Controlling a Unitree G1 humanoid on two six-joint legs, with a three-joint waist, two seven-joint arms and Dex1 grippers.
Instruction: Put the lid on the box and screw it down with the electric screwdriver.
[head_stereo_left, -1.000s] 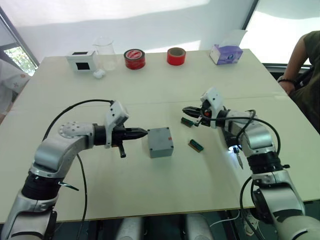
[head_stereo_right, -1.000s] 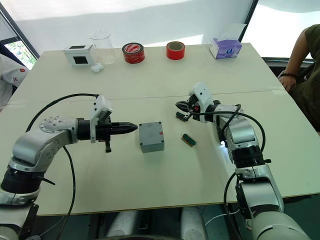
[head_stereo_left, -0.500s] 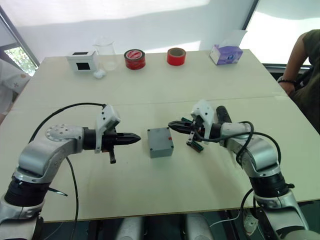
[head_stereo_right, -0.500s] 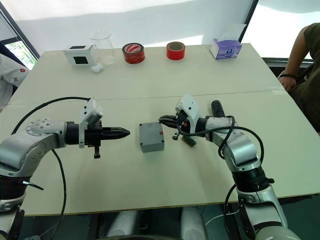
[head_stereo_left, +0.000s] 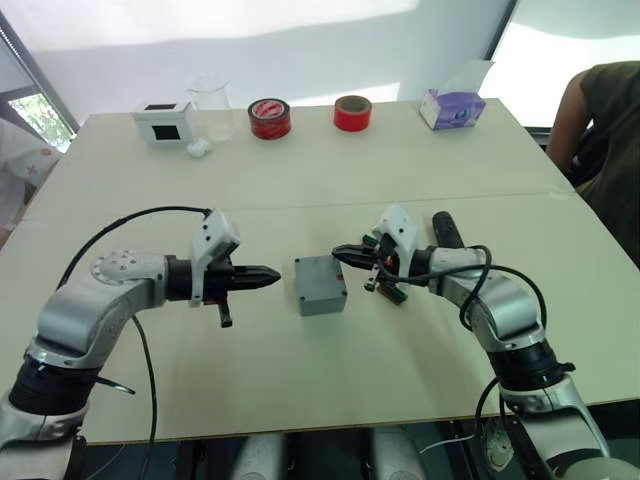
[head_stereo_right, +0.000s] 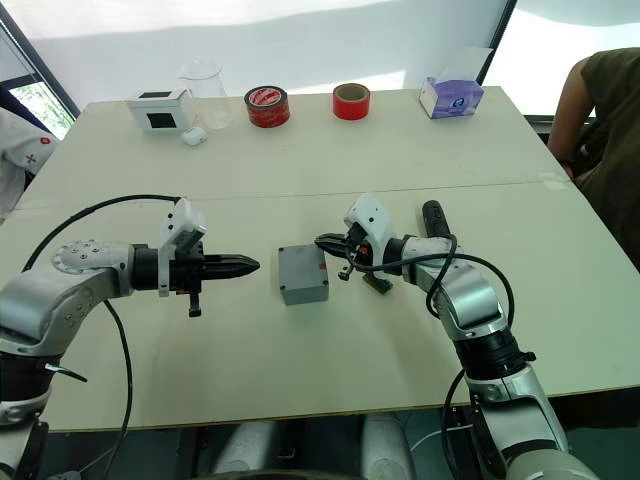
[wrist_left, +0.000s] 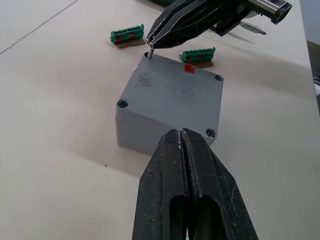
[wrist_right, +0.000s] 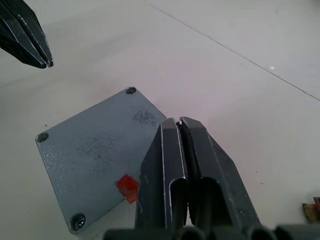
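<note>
A: Starting at the left, what is the left end effector (head_stereo_left: 272, 274) doing?

B: It hovers low over the bench (head_stereo_left: 300, 390) with its two black fingers pressed together and nothing between them. It points at the box (head_stereo_left: 320, 284), a short gap away from the box's left side.

A: And the box itself?

B: It sits near the middle of the bench with the lid (wrist_left: 175, 95) already on top. The left wrist view shows screws in three of the lid's corners, and a small red mark (wrist_left: 188, 68) on the far edge.

A: The right side?

B: The right end effector (head_stereo_left: 340, 252) has its fingers closed on a small screw (wrist_left: 150, 52), held upright right at the box's far right corner, where the fourth hole would be. Two green connector blocks (wrist_left: 198, 55) lie on the bench just beyond the box, under the right arm.

A: The electric screwdriver?

B: The electric screwdriver (head_stereo_left: 443, 229) lies on the bench right of the box, beside the right forearm, not held.
</note>
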